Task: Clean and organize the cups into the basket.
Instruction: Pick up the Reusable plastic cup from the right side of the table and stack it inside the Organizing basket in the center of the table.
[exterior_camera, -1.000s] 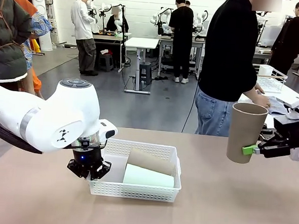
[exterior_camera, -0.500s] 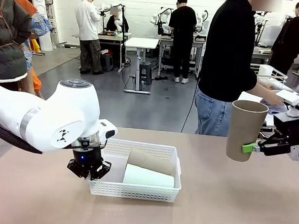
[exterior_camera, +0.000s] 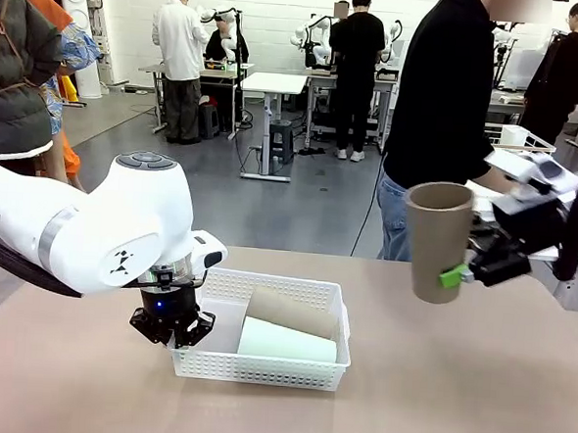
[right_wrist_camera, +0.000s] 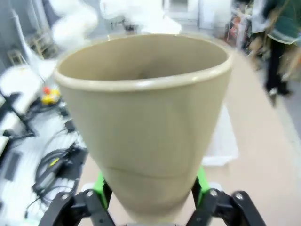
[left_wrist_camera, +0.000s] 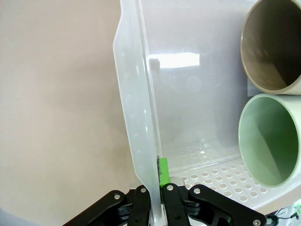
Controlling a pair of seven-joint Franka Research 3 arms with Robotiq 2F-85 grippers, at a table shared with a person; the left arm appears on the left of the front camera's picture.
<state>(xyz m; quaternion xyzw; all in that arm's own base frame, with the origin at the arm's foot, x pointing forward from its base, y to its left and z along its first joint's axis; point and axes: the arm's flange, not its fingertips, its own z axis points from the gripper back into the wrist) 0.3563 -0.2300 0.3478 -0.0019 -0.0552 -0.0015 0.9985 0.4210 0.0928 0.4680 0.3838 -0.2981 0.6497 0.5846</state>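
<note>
The white lattice basket (exterior_camera: 194, 358) sits at the table's middle. Inside lie a tan cup (exterior_camera: 283, 310) and a mint green cup (exterior_camera: 286, 342), side by side; in the left wrist view their mouths face me, tan cup (left_wrist_camera: 273, 42) above mint cup (left_wrist_camera: 270, 139). My left gripper (exterior_camera: 172, 329) is shut on the basket's left end wall (left_wrist_camera: 136, 117), its rim pinched between the pads. My right gripper (exterior_camera: 454, 276) holds a third tan cup (exterior_camera: 436, 240) upright in the air, right of the basket. From the right wrist that cup (right_wrist_camera: 146, 122) stands between the green pads (right_wrist_camera: 99, 186).
A person in a black top stands at the table's far side, behind the held cup. A white wire rack (exterior_camera: 524, 147) stands on a side table at the back right. Bare tabletop (exterior_camera: 454, 403) lies right of the basket.
My right arm has carried the tan cup left and slightly up, toward the basket, tilting a little. The left gripper and basket have not moved.
</note>
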